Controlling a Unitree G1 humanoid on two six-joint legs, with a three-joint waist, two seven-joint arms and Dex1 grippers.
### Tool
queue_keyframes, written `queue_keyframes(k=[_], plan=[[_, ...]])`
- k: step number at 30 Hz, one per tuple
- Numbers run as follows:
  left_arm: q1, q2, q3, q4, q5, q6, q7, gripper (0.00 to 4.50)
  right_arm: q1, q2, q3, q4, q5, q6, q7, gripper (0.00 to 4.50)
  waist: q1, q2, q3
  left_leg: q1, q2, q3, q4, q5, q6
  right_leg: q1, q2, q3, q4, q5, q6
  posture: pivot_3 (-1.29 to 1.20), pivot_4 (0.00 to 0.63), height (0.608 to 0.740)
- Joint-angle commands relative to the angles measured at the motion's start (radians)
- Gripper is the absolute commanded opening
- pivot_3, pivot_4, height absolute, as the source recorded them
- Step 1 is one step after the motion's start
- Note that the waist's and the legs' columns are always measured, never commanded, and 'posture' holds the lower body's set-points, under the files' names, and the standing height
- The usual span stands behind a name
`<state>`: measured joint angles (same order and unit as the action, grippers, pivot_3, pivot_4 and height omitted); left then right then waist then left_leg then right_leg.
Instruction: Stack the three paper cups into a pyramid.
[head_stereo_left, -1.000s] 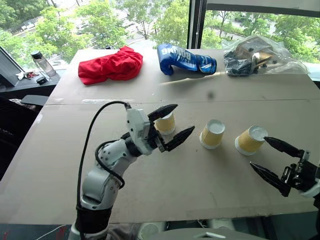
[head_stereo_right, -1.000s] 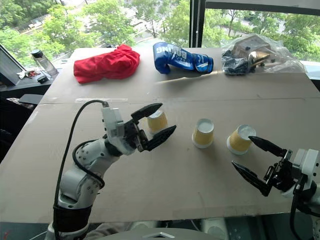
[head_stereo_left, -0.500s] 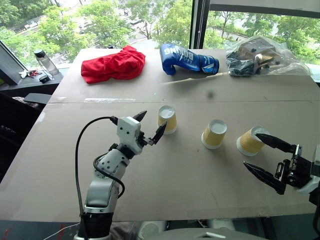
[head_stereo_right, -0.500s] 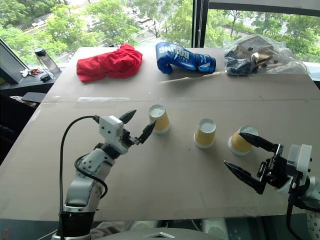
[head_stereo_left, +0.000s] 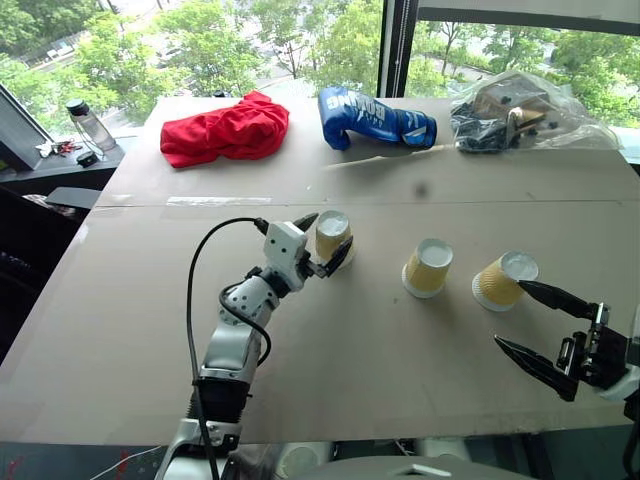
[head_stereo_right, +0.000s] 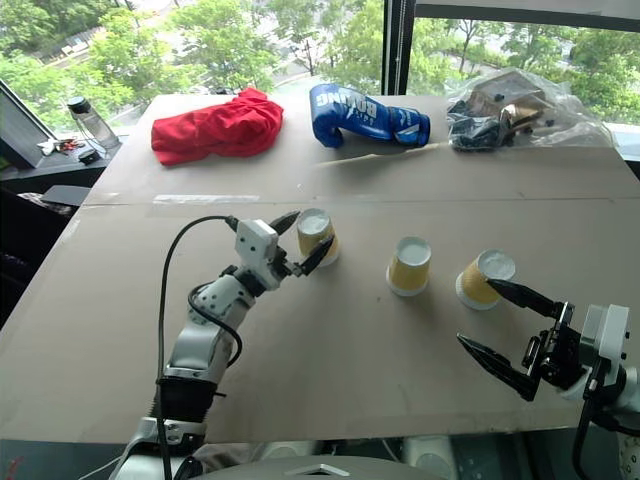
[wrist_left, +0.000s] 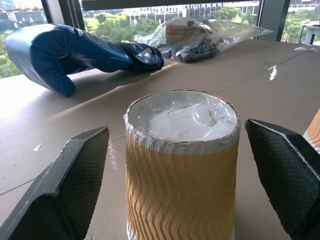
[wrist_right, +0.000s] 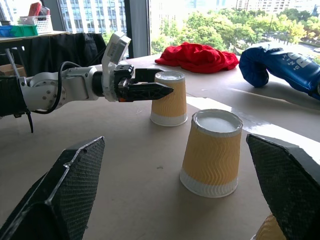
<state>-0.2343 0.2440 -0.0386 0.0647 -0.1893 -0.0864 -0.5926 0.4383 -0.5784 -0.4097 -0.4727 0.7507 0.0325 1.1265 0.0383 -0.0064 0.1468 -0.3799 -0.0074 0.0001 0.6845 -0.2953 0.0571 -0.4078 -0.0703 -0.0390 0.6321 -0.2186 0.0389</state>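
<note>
- left eye view: three paper cups stand upside down in a row on the table (head_stereo_left: 330, 390), well apart: left cup (head_stereo_left: 333, 237), middle cup (head_stereo_left: 428, 267), right cup (head_stereo_left: 503, 280), none stacked.
- left gripper (head_stereo_left: 322, 243) has its fingers spread wide on either side of the left cup, gripping nothing.
- right gripper (head_stereo_left: 534, 325) sits near the right cup, fingers wide apart and empty.
- a red cloth (head_stereo_left: 224, 130) and blue boxing glove (head_stereo_left: 372, 118) lie at the far edge.

Left arm (head_stereo_left: 235, 330): silver-grey jointed segments, white wrist block, and a black cable looping from wrist to forearm. Left pincer (head_stereo_left: 325, 245) and right pincer (head_stereo_left: 545, 325): each with two black, pointed fingers (wrist_left: 70, 185) whose inner pads are cross-hatched.
</note>
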Motion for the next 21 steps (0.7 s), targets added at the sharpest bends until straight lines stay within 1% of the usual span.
queue_keyframes(k=[1, 7, 17, 19, 21], plan=[[-0.021, -0.014, -0.002, 0.002, -0.010, -0.036, -0.004, 4.45, 0.013, 0.014, -0.030, -0.037, 0.008, -0.020, -0.021, 4.50, 0.001, 0.000, 0.000, 0.000, 0.000, 0.000, 0.000, 0.000, 0.000, 0.000, 0.000, 0.000, 0.000, 0.000, 0.000, 0.00, 0.150, 0.737], [-0.024, -0.026, -0.001, 0.004, -0.014, -0.062, -0.009, 4.45, 0.021, 0.011, -0.024, -0.071, 0.014, -0.005, -0.048, 4.50, 0.001, 0.000, 0.000, 0.000, 0.000, 0.000, 0.000, 0.000, 0.000, 0.000, -0.002, 0.000, 0.000, 0.000, 0.000, 0.00, 0.150, 0.737], [-0.027, -0.022, -0.006, -0.008, -0.036, -0.056, -0.056, 4.45, -0.001, -0.010, -0.018, -0.107, 0.024, 0.033, -0.091, 4.50, 0.001, 0.000, 0.000, 0.000, 0.000, 0.000, 0.000, 0.000, 0.000, 0.000, -0.001, 0.000, 0.000, 0.000, 0.000, 0.00, 0.150, 0.737], [-0.027, -0.010, -0.002, 0.002, -0.022, -0.066, -0.054, 3.94, -0.001, -0.012, -0.020, -0.107, 0.025, 0.037, -0.093, 4.50, 0.001, 0.000, 0.000, 0.000, 0.000, 0.000, 0.000, 0.000, 0.000, 0.000, -0.001, 0.000, 0.000, 0.000, 0.000, 0.00, 0.150, 0.737], [-0.031, -0.005, 0.000, 0.012, -0.008, -0.075, -0.048, 3.17, -0.002, -0.013, -0.022, -0.104, 0.025, 0.038, -0.091, 4.50, 0.001, 0.000, 0.000, 0.000, 0.000, 0.000, 0.000, 0.000, 0.000, 0.000, -0.001, 0.000, 0.000, 0.000, 0.000, 0.00, 0.150, 0.737]])
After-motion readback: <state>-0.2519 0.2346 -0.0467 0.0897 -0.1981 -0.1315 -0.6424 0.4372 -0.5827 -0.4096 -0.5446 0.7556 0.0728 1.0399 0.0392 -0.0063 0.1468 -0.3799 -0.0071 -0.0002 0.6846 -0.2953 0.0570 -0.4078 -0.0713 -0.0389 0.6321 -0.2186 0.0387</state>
